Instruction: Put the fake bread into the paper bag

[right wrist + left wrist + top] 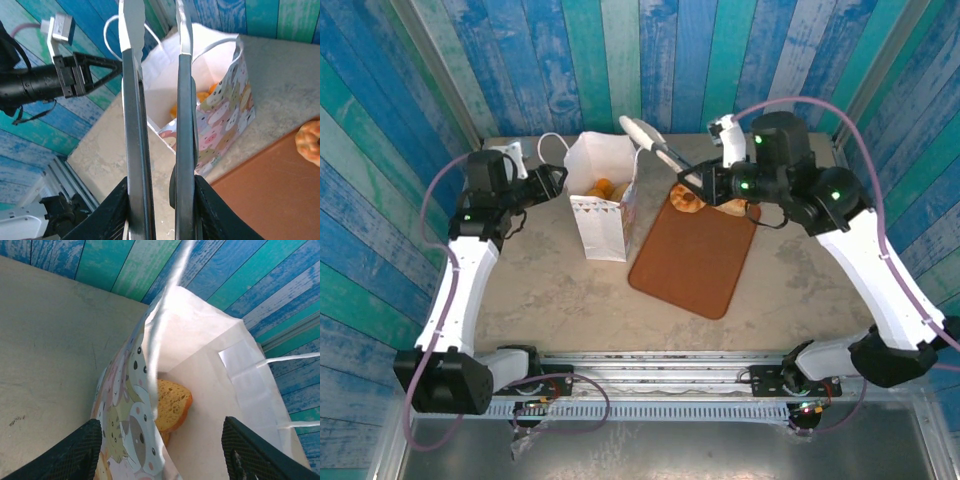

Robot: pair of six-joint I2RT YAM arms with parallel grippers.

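The white paper bag (pixel 600 205) stands open at the table's middle left. Pieces of fake bread (pixel 604 188) lie inside it, among them a toast slice (pixel 172 405). More fake bread (pixel 688 197) lies at the far end of the brown tray (pixel 695 260), with a ring-shaped pastry (pixel 309 142) among it. My left gripper (pixel 552 182) is open at the bag's left rim, its fingers (pixel 75 455) straddling the patterned side wall without touching it. My right gripper (pixel 160 197) is shut on metal tongs (pixel 132 100). Their white tips (pixel 638 130) reach over the bag's far right corner with nothing between them.
Blue and teal plank walls (pixel 670 60) close in the back and both sides. The bag's thin loop handles (pixel 165 315) hang loose above its mouth. The near part of the tray and the table (pixel 550 290) in front of the bag are bare.
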